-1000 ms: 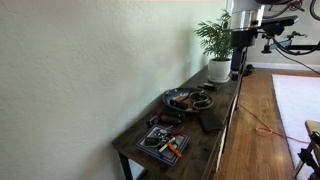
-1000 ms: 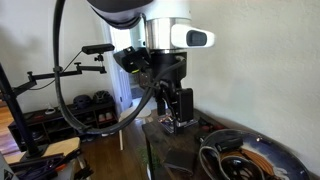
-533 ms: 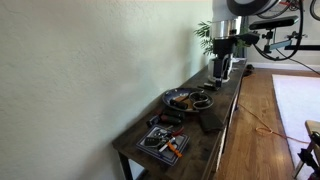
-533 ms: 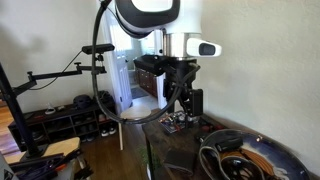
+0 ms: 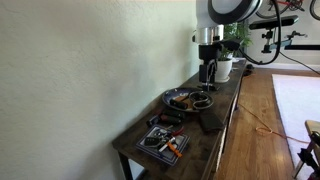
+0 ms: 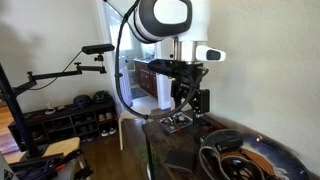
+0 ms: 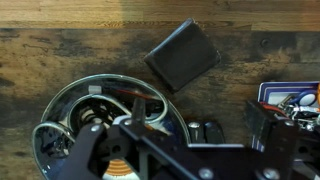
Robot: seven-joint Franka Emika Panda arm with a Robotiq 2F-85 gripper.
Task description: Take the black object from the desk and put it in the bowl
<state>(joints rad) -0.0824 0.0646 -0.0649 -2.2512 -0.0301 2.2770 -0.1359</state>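
The black object [image 7: 182,55] is a flat, square, wallet-like piece lying on the dark wooden desk [image 7: 50,50], beside the rim of the round dark bowl [image 7: 75,105]. The bowl holds several small items and also shows in both exterior views [image 5: 188,98] [image 6: 245,160]. In an exterior view the black object [image 5: 206,122] lies near the desk's front edge. My gripper [image 7: 198,138] hangs open and empty above the desk between the bowl and the tray, well above the surface [image 5: 208,72] [image 6: 192,103].
A flat tray of colourful items [image 5: 165,142] [image 7: 296,100] lies past the bowl. Two small dark pieces [image 7: 200,130] lie between bowl and tray. A white plant pot [image 5: 222,68] stands at the desk's far end. The wall runs along the desk's back.
The arm has travelled along the desk from the plant pot end towards the bowl and now hangs over the bowl area. Nothing on the desk has moved.
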